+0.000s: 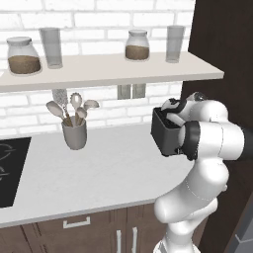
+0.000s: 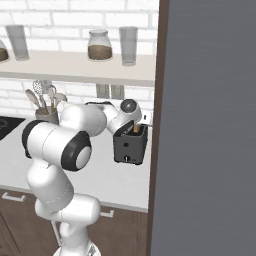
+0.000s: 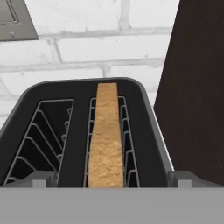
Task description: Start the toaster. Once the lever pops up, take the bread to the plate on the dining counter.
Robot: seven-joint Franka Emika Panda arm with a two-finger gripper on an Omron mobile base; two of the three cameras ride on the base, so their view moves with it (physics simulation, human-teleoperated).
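Gripper (image 3: 112, 178) hangs right over the toaster (image 3: 83, 131), jaws wide apart, the bread (image 3: 105, 140) standing in the right-hand slot.

Utensil crock (image 1: 74, 132) on worktop (image 1: 108, 170), jars (image 1: 23, 56) shelved above

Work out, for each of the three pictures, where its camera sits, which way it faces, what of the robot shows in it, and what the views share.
Left base view: behind the arm to its left, facing the brick wall; the arm's white links partly cover the toaster.
Right base view: behind to its right; the arm reaches to the toaster, a dark panel fills the right.
Hand view: on the hand, looking down at the bread in one slot; open finger tips show.
Shared: toaster; in the base views also utensil crock, shelf jars.
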